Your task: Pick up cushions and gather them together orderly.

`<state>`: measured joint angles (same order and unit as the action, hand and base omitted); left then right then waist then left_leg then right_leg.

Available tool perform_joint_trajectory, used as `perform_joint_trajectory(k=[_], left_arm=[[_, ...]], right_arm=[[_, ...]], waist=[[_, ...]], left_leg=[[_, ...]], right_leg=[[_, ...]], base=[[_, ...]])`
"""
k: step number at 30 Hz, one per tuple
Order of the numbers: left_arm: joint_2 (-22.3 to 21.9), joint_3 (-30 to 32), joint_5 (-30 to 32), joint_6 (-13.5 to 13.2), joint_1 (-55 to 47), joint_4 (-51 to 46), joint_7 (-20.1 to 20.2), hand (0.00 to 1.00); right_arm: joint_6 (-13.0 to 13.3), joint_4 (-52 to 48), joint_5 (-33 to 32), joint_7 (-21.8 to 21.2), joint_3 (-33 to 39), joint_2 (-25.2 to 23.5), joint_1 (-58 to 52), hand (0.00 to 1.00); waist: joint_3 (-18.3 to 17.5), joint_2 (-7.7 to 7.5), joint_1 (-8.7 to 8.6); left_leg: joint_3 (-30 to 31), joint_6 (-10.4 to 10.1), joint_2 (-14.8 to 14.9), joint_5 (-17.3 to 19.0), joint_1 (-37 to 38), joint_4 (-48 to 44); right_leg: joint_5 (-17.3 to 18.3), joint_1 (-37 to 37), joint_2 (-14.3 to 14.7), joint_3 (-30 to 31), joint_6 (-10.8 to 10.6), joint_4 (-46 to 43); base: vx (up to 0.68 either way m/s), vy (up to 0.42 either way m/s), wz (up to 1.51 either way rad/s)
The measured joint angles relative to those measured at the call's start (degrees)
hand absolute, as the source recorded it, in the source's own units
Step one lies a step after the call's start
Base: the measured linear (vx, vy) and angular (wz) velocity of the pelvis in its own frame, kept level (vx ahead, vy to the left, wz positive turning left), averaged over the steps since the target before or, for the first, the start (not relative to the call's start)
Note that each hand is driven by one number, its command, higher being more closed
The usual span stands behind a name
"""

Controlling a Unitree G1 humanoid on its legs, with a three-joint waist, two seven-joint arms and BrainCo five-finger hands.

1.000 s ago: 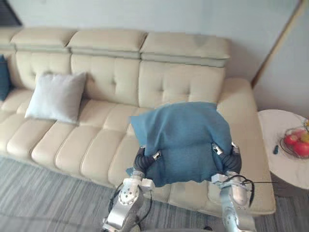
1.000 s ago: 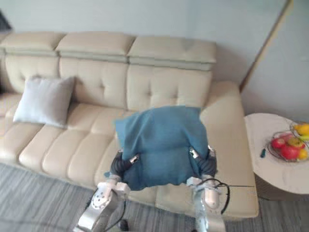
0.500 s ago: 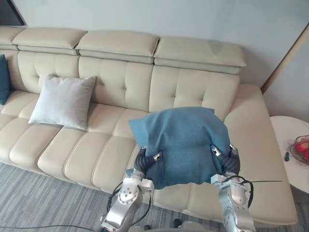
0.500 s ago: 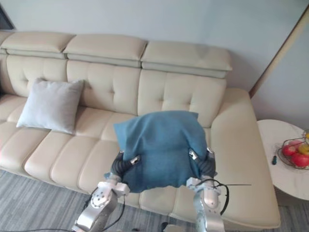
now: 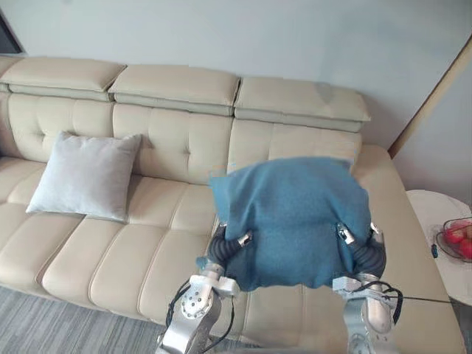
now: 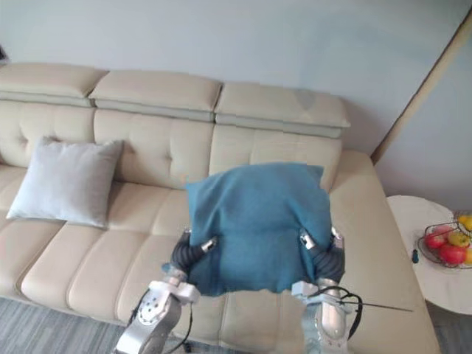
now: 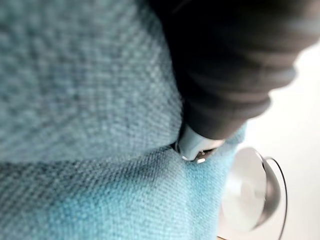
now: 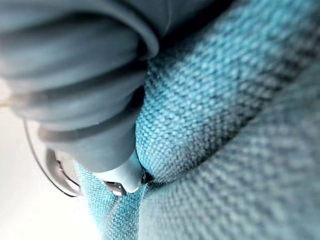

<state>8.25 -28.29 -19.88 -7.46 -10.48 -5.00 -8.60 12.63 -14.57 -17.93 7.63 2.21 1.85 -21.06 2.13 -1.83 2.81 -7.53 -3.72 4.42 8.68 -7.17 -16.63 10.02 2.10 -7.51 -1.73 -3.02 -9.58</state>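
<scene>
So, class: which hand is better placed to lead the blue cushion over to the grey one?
Probably left. The left hand and right hand both grip the blue cushion, but the left is nearer the grey cushion.

We saw the middle seats of the sofa (image 5: 110, 251) lying bare between the grey cushion (image 5: 82, 177), which leaned on the backrest toward our left, and the blue cushion (image 5: 291, 214). That blue cushion, pinched at its sides by the left hand (image 5: 225, 249) and right hand (image 5: 363, 251), hung over the right seats and hid them. Past the right armrest stood a round surface (image 5: 428, 214) with a fruit basket (image 5: 457, 237). The wall (image 5: 258, 37) closed the space behind.
</scene>
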Motion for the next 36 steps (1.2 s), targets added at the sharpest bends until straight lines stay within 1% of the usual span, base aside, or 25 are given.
perform_joint_trajectory(k=[3,6,9,10,13,14,15,16,18,20,21,22,24,26,27,28,29,30,31,32,34,35,36], left_arm=[[0.11,-0.58,0.09,0.12,-0.01,0.00,0.00,1.00],[0.12,-1.44,0.74,0.55,0.01,0.00,-0.01,1.00],[0.15,-2.26,2.10,1.05,0.06,0.07,-0.11,1.00],[0.17,-2.26,2.69,1.20,0.48,0.32,-0.26,1.00],[0.74,-2.60,4.17,1.25,4.87,3.18,-2.19,1.00],[0.97,-2.57,4.28,1.26,7.54,4.32,-3.71,1.00],[1.39,-2.47,4.30,1.26,10.59,5.30,-5.15,1.00],[1.69,-2.36,4.30,1.26,12.27,5.77,-5.73,1.00],[1.97,-1.50,4.19,1.23,20.48,7.69,-9.19,1.00],[2.04,0.03,4.01,1.19,27.49,9.68,-12.24,1.00],[2.06,1.34,4.00,1.11,32.80,12.03,-13.99,1.00],[2.06,2.19,3.99,1.08,35.43,13.38,-14.53,1.00],[2.10,3.84,3.92,0.61,43.90,15.81,-18.69,1.00],[2.12,4.75,4.00,-0.09,49.40,17.74,-20.57,1.00],[2.18,5.55,4.04,-0.90,54.67,20.32,-22.86,1.00],[2.19,6.74,4.05,-1.14,60.14,22.60,-24.27,1.00],[2.27,7.27,4.07,-1.33,63.39,23.99,-25.19,0.00],[2.27,7.77,4.16,-1.55,66.42,25.57,-26.06,0.00],[2.27,8.42,4.60,-1.69,70.39,27.68,-27.03,0.00],[2.27,8.89,4.66,-1.72,72.29,28.62,-27.52,0.00],[2.17,10.54,5.23,-1.72,79.35,33.76,-27.96,0.00],[2.07,11.01,5.16,-1.71,81.16,35.24,-27.96,0.00],[1.88,11.91,4.91,-1.69,84.01,37.94,-27.83,0.00]], right_arm=[[0.00,1.11,0.12,-0.03,0.35,0.07,-0.27,1.00],[0.06,3.46,2.16,0.00,1.27,0.11,-0.29,1.00],[0.03,7.03,2.32,0.57,1.65,0.49,0.16,1.00],[0.03,8.96,2.47,0.94,1.62,0.53,1.03,1.00],[-0.41,15.29,3.16,2.40,1.39,1.63,6.82,1.00],[-0.74,16.99,4.26,3.40,0.45,2.70,9.77,1.00],[-1.13,18.13,4.47,4.32,-0.42,3.69,13.20,1.00],[-1.41,18.51,4.53,4.74,-0.55,3.99,15.07,1.00],[-1.72,20.82,4.56,7.64,-1.23,6.04,24.73,1.00],[-1.97,21.74,4.55,10.49,-2.59,8.10,31.94,1.00],[-2.22,23.29,4.54,11.83,-3.00,8.62,37.68,1.00],[-2.33,24.18,4.55,12.33,-3.03,8.77,40.67,1.00],[-2.40,24.92,5.66,16.17,-3.53,10.23,49.39,1.00],[-2.39,26.01,6.81,18.10,-3.45,10.75,55.14,1.00],[-2.30,27.81,7.48,20.25,-3.44,11.18,60.66,1.00],[-2.15,29.77,9.02,21.83,-3.37,11.95,66.14,1.00],[-2.02,30.86,9.28,22.79,-3.09,12.12,69.19,1.00],[-1.85,32.38,10.04,24.11,-2.81,12.06,72.12,0.00],[-1.65,34.96,11.33,25.82,-2.28,11.96,75.97,0.00],[-1.63,36.47,11.50,26.68,-2.04,11.95,78.02,0.00],[-1.89,43.61,12.50,28.52,-0.23,11.72,85.54,0.00],[-2.22,45.57,12.48,28.57,0.35,11.67,87.41,0.00],[-3.09,48.46,12.10,28.54,1.47,11.57,90.18,0.00]], waist=[[-0.29,-0.01,-0.07],[-0.70,-0.29,-0.31],[-0.75,-0.40,-0.80],[-0.77,-0.49,-0.90],[-0.67,-0.49,-0.90],[-0.01,-0.46,-0.88],[1.37,-0.33,-0.78],[2.09,-0.30,-0.61],[5.02,-0.16,-0.10],[5.45,0.01,0.39],[6.71,0.00,0.54],[7.38,0.07,0.54],[7.75,0.18,0.73],[8.70,0.32,0.71],[9.28,0.46,0.61],[10.83,0.85,0.57],[11.88,0.99,0.58],[12.34,1.20,0.50],[12.56,1.44,0.47],[12.91,1.56,0.39],[14.99,1.95,0.22],[15.41,2.07,0.21],[15.56,2.21,0.24]], left_leg=[[-0.62,0.72,-1.31,-0.88,1.38,2.68],[-0.47,0.73,-1.75,-1.88,1.41,4.41],[0.19,0.50,-2.15,-3.19,1.55,6.40],[0.22,0.34,-2.17,-3.96,1.53,7.65],[0.11,0.41,-1.79,-6.96,-0.33,11.16],[0.20,0.45,-1.60,-8.28,-1.65,12.25],[0.23,0.38,-1.16,-9.15,-2.97,12.53],[0.20,0.43,-0.99,-9.51,-3.75,12.54],[0.13,0.69,-0.38,-11.34,-8.40,12.32],[-0.02,0.77,0.11,-12.47,-13.53,11.49],[-0.11,0.83,0.21,-13.01,-14.99,11.52],[-0.11,0.87,0.25,-13.36,-15.60,11.51],[-0.14,0.88,0.38,-14.42,-19.39,11.46],[-0.08,0.92,0.43,-15.13,-21.10,11.51],[-0.03,0.91,0.46,-15.98,-22.84,11.53],[0.03,0.97,0.48,-16.49,-23.76,11.66],[0.00,0.96,0.45,-16.80,-24.17,11.87],[0.01,0.91,0.45,-17.10,-25.12,12.01],[0.04,0.92,0.49,-17.78,-26.82,12.51],[0.07,0.91,0.54,-17.93,-27.58,12.50],[0.12,0.78,0.65,-18.29,-29.37,12.48],[0.11,0.78,0.72,-18.29,-29.98,12.40],[0.09,0.74,0.89,-18.32,-31.39,12.38]], right_leg=[[-0.16,-0.03,-1.14,0.55,-0.27,0.24],[-0.48,-0.06,-1.36,0.49,-0.82,1.76],[-0.61,-0.20,-1.24,0.27,-0.93,2.15],[-0.99,-0.82,-1.15,0.23,-1.31,2.56],[-2.81,-3.41,-0.40,0.55,-1.04,4.02],[-3.54,-5.19,-0.04,0.53,-0.92,4.02],[-4.31,-6.70,0.37,0.60,-0.65,3.93],[-4.62,-7.56,0.53,0.61,-0.75,3.83],[-5.06,-13.43,0.90,0.87,-1.03,1.15],[-5.33,-19.73,1.18,1.37,-1.04,-1.61],[-5.47,-21.78,1.29,1.67,-1.25,-2.71],[-5.52,-22.69,1.33,1.77,-1.32,-3.35],[-5.62,-27.44,1.37,1.92,-1.47,-5.19],[-5.85,-29.53,1.41,1.90,-1.46,-6.01],[-6.11,-31.59,1.42,1.90,-1.50,-6.45],[-6.35,-32.71,1.43,1.88,-1.45,-6.71],[-6.40,-33.42,1.42,1.94,-1.46,-7.03],[-6.42,-34.52,1.41,1.97,-1.47,-7.32],[-6.72,-36.45,1.43,1.95,-1.51,-7.46],[-6.82,-37.27,1.44,1.95,-1.51,-7.55],[-6.93,-39.33,1.52,1.92,-1.48,-8.11],[-6.98,-39.91,1.58,1.93,-1.46,-8.12],[-7.16,-41.33,1.72,1.93,-1.43,-8.11]], base=[[0.02,0.053,-0.05],[0.01,-0.008,0.01],[0.01,-0.028,0.08],[-0.03,-0.041,0.01],[-0.06,-0.037,-0.05],[-0.12,-0.039,-0.01],[-0.12,-0.028,-0.02],[-0.18,-0.021,-0.03],[-0.23,-0.018,-0.05],[-0.21,-0.014,-0.09],[-0.14,-0.001,-0.08],[-0.19,0.003,-0.06],[-0.16,0.006,-0.02],[-0.07,0.002,0.00],[-0.07,0.000,-0.01],[-0.05,0.001,-0.01],[-0.06,0.000,0.00],[-0.03,-0.001,0.00],[0.00,0.000,0.00],[0.00,0.000,0.00],[0.00,0.000,0.00],[0.00,0.000,0.00],[0.02,-0.008,-0.05]])
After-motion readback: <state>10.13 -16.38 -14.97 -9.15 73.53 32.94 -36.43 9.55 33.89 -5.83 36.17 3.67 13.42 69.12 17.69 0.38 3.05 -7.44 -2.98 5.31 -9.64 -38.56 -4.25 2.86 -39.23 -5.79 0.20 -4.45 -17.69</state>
